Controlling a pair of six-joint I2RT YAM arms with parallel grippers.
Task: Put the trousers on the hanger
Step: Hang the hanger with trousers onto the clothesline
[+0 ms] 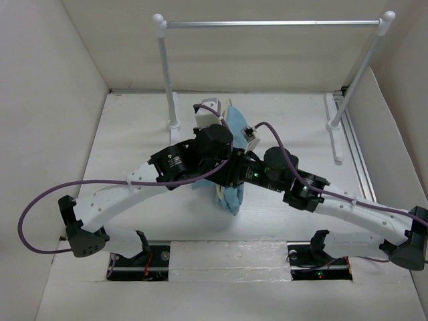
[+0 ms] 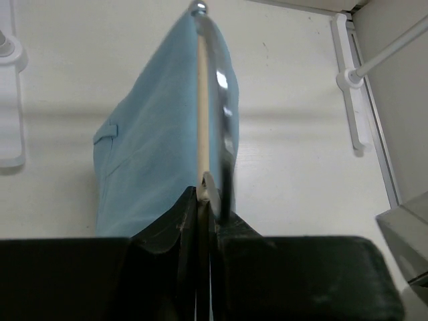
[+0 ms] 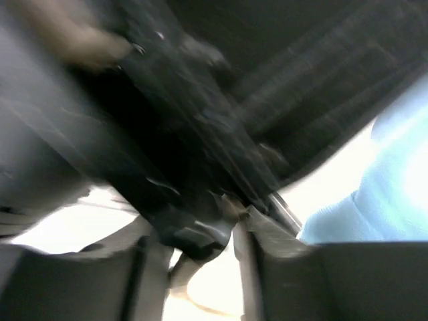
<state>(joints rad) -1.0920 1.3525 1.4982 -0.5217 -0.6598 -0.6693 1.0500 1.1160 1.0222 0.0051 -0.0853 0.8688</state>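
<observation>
Left gripper [image 2: 204, 221] clamps the hanger [image 2: 200, 100], trousers [image 2: 154, 134] draped over it. Right gripper [image 3: 197, 267] is blurred, its grip unclear. Next, probably handing the hanger to the right gripper.

This looks like a robot lab, not a home. A white table [image 1: 134, 147] sits in a box of plain white walls [image 1: 53, 80]. Two robot arms are bolted to its near edge, the left arm [image 1: 127, 190] and the right arm [image 1: 361, 210]. Long purple cables [image 1: 40, 200] loop out from them. Dark holes [image 1: 137, 264] cut in the table by the arms show wires and tiny lights [image 1: 319, 275]. The only things from a home are a rail [image 1: 267, 23] on white posts, blue trousers [image 1: 232, 197] and a thin hanger [image 2: 200, 107].
</observation>
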